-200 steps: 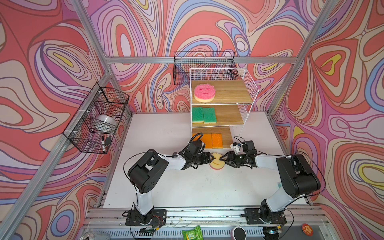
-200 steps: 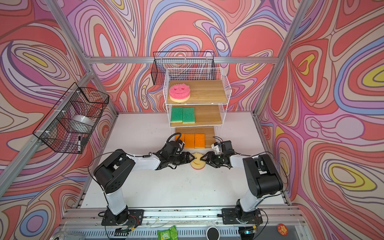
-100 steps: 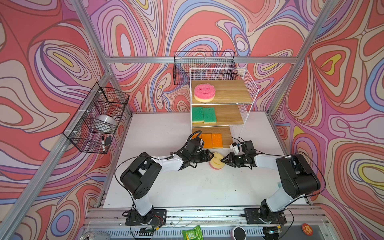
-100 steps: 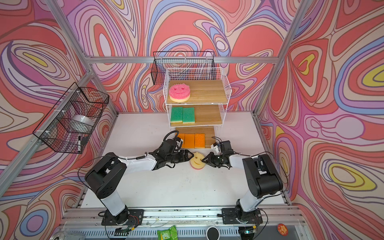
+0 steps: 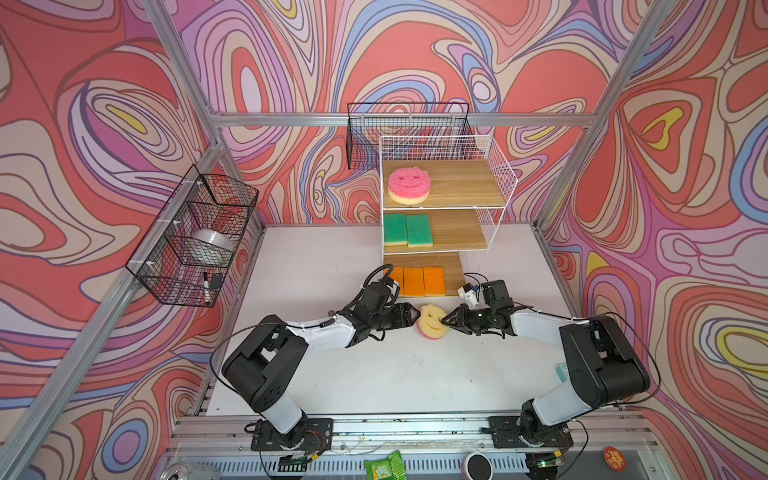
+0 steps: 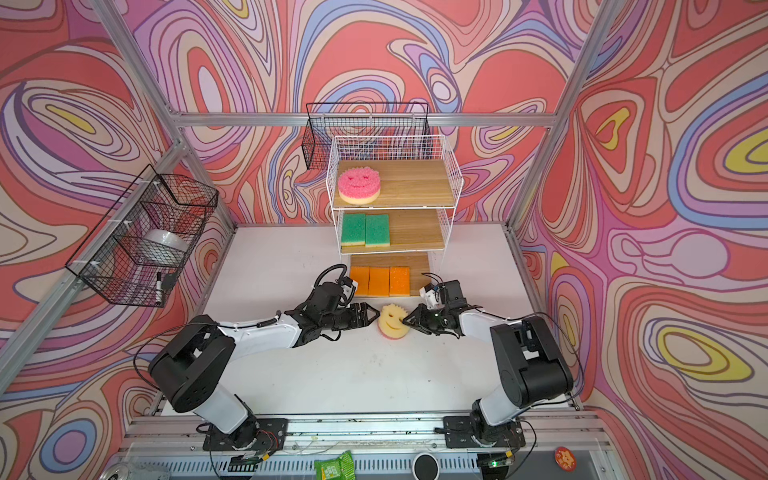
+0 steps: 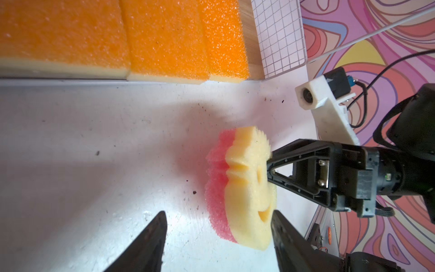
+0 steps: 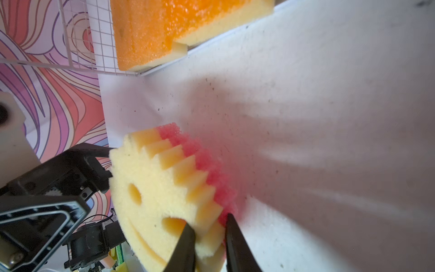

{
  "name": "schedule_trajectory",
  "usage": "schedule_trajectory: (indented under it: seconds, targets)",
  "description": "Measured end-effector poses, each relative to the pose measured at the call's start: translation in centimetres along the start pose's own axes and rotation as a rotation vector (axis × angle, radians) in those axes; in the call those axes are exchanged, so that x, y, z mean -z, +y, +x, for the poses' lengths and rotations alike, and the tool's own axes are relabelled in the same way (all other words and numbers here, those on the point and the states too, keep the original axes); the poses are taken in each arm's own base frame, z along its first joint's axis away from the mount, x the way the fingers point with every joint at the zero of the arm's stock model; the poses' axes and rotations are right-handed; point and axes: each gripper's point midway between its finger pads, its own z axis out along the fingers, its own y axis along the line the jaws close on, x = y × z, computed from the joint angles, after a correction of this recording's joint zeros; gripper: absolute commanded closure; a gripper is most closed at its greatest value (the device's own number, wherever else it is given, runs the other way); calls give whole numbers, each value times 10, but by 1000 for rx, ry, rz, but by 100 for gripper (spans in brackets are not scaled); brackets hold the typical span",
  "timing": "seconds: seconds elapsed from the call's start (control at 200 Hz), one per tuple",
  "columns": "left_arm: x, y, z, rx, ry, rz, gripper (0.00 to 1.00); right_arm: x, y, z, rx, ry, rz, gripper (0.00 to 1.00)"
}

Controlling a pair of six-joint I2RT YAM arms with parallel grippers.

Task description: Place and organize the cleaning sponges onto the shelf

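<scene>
Right wrist view: pinching the notched rim of the round yellow-and-pink smiley-face foam sponge (image 8: 164, 188) with the right claw (image 8: 208, 223) clamped tight, yellow face tilted upward, pink underside leaning on the white desk (image 8: 306, 117) just in front of the shelf's bottom board. Waiting opposite with the left claw (image 7: 217, 213), jaws standing well apart, one finger (image 7: 282, 235) just beside the sponge's far edge; touching or not, cannot tell. Judging the hold as shallow: squeezing soft foam only at its very rim, so risking a slip or a twist out of the pinch on lifting. Risking too a knock between the claws, working nose to nose in both top views, or a shove of the sponge by the open one. Risking a snag on the tall white wire-grid shelf with three wooden boards (image 5: 494, 166) while carrying upward, given its raised wire walls at back and sides and the black wire basket (image 5: 407, 124) hanging just behind. Finding bare wood on the top board beside the round pink smiley sponge (image 5: 409, 185), more on the middle board beside the two green-faced rectangular sponges (image 5: 407, 228), and only a narrow strip on the bottom board beside the three orange-faced rectangular sponges (image 5: 419, 280). Leaving open desk on the near side for backing away before rising along the shelf's open front.
</scene>
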Motion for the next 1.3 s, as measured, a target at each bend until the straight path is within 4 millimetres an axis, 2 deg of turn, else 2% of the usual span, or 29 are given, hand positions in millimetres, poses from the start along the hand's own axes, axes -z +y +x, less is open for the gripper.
schedule_trajectory:
  seconds: [0.235,0.421,0.646,0.736,0.901,1.011,1.106,1.182,1.302]
  targets:
    - [-2,-20,-4,-16,-16,117,32,0,15,-1,13,14,-52,79]
    - [-1,-17,6,-19,2,138,33,1,24,-3,19,21,-91,79]
    - [-1,-15,6,-25,2,133,33,2,29,-1,23,32,-114,79]
    - [-1,-16,7,-20,6,139,39,2,32,0,24,34,-125,79]
    - [-4,-20,9,-10,23,162,58,1,35,-1,27,34,-132,76]
    - [-4,-20,9,-7,25,166,65,1,37,-3,27,30,-136,67]
    - [-3,-19,7,-5,22,164,66,2,40,-6,28,25,-137,44]
    - [-3,-19,7,-6,21,163,67,2,40,-6,38,26,-136,31]
    - [3,-22,7,-22,24,156,67,4,41,-6,44,24,-130,21]
